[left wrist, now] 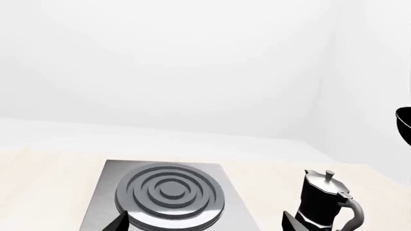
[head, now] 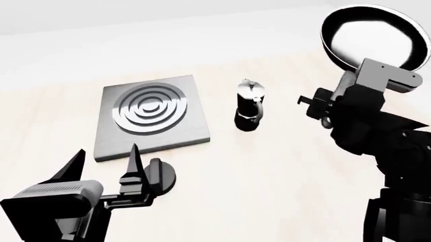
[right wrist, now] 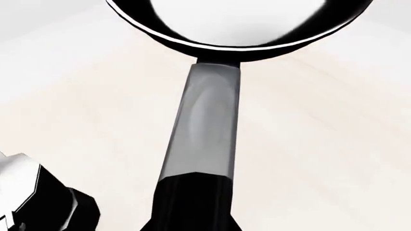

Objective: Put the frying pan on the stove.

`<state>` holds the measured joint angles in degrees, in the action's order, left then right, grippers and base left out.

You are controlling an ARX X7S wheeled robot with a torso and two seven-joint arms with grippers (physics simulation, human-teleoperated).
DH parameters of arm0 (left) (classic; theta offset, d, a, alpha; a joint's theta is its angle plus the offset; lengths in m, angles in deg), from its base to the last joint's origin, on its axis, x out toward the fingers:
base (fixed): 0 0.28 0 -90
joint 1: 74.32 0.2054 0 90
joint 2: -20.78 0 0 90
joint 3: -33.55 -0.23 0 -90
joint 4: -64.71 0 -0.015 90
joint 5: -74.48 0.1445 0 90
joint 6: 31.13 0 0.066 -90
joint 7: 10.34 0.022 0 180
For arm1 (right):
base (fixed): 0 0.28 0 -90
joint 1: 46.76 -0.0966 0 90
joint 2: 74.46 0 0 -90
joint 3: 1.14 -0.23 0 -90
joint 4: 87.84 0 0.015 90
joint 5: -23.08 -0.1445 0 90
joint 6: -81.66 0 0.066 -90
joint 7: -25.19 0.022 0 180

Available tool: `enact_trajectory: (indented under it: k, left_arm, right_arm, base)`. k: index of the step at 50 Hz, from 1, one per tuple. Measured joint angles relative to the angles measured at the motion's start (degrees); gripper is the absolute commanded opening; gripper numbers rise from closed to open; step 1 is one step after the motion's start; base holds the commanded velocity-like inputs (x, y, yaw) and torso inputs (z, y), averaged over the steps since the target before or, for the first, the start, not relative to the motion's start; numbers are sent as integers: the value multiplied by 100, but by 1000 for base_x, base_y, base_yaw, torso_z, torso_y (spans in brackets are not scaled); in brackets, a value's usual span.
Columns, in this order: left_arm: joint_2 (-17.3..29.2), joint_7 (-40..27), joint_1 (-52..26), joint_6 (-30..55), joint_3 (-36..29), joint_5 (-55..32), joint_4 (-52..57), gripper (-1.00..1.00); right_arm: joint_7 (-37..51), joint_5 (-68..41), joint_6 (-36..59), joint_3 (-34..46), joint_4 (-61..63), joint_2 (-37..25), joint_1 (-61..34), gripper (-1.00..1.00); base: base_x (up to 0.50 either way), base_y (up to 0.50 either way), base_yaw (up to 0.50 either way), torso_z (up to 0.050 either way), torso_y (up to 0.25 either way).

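The frying pan (head: 374,38), glossy black with a thin silver rim, hangs in the air at the far right, well above the table. My right gripper (head: 352,80) is shut on its long handle (right wrist: 205,125), which runs up to the pan bowl (right wrist: 237,24); the gripper (right wrist: 192,214) hides the handle's end. The stove (head: 151,113), a grey square plate with raised rings, lies flat at the left and nothing rests on it. My left gripper (head: 106,155) stands open just in front of the stove (left wrist: 170,192), holding nothing. The pan's edge (left wrist: 404,126) peeks in beside it.
A black and silver moka pot (head: 249,106) stands upright just right of the stove, between it and the pan; it also shows near my left gripper as the moka pot (left wrist: 327,204). A small black round knob (head: 161,177) lies by the left gripper. The pale wooden tabletop (head: 269,166) spreads around them.
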<state>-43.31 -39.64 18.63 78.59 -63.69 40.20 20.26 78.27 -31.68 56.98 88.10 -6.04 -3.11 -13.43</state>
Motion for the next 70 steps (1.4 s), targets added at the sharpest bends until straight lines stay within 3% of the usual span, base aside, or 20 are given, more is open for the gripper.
enact_trajectory:
  k: [23,48,70]
  left_arm:
    - [63,-71,19,3,-13,-26,118,100]
    - [140,-139,17,-32,102,-180,179,100]
    - [203,-203,20,-54,187,-300,210,100]
  right_arm:
    - [-1108,-429,725,1116,34,57,-795,-100]
    - [-2612,-519,380,2249,-429,623,-1322,-100]
    - [-3090,-572,387,2888,-688,921,-1252,-100]
  base:
    - [0,0,0,0,2]
    - [0,0,0,0,2]
    - [0,0,0,0,2]
